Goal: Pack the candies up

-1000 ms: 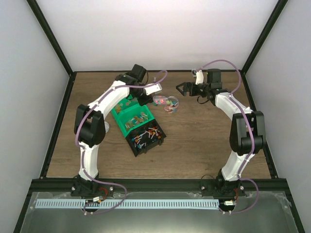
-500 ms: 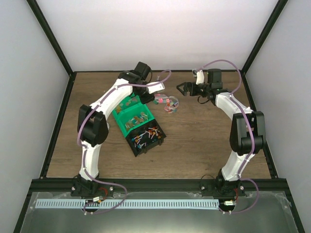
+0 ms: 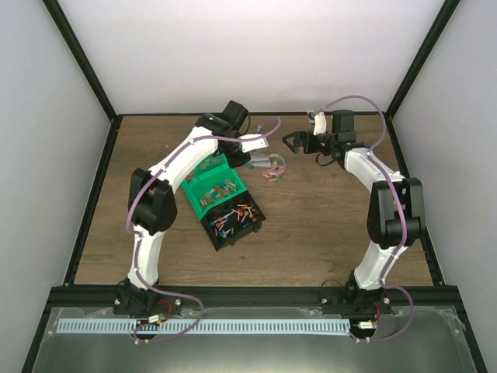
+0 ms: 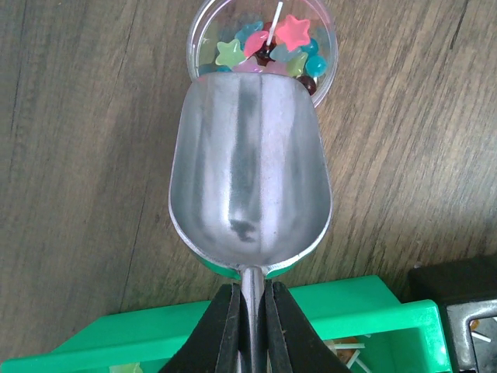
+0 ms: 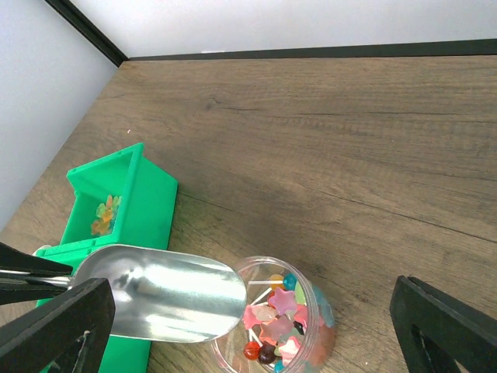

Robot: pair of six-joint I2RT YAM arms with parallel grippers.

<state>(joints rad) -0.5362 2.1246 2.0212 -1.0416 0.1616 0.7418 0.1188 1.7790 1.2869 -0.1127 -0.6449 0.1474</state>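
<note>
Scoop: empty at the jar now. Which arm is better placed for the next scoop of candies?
Left: the left hand is shut on the scoop, and the black bin of candies sits beside that arm. The right hand is open and empty, beyond the jar.

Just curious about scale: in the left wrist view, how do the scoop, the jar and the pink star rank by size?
1. Scoop, but it sits nearest the camera, which may flatter it.
2. Jar, partly hidden by the scoop.
3. Pink star.
</note>
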